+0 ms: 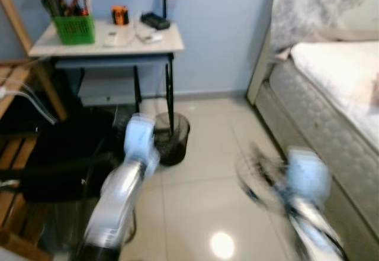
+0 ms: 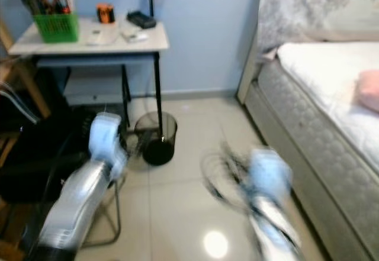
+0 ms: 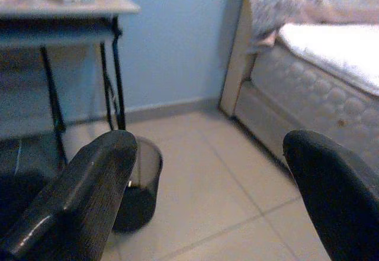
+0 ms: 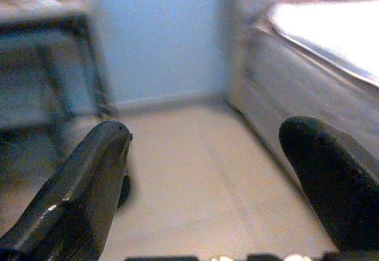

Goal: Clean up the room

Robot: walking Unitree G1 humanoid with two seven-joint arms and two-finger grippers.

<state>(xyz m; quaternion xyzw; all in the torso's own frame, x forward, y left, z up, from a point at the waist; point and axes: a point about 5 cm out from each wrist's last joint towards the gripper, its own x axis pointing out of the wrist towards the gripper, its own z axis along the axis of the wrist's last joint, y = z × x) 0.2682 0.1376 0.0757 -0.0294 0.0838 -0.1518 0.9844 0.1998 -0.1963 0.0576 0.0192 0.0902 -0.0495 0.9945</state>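
Observation:
A black mesh waste bin (image 1: 175, 138) stands on the pale tiled floor beside the legs of a white desk (image 1: 160, 43). My left gripper (image 3: 210, 148) is held up in front of me, open and empty, with the bin (image 3: 140, 181) just past one finger. My left arm (image 1: 125, 181) reaches toward the bin. My right gripper (image 4: 204, 137) is also open and empty, pointing along the floor between desk and bed. The right arm (image 1: 307, 181) is blurred by motion.
The desk carries a green basket (image 1: 74, 29) of tools, an orange object (image 1: 120, 15) and small dark items. A bed (image 1: 331, 113) runs along the right, with something pink (image 2: 368, 90) on it. Wooden shelving (image 1: 13, 83) and dark clutter stand at the left.

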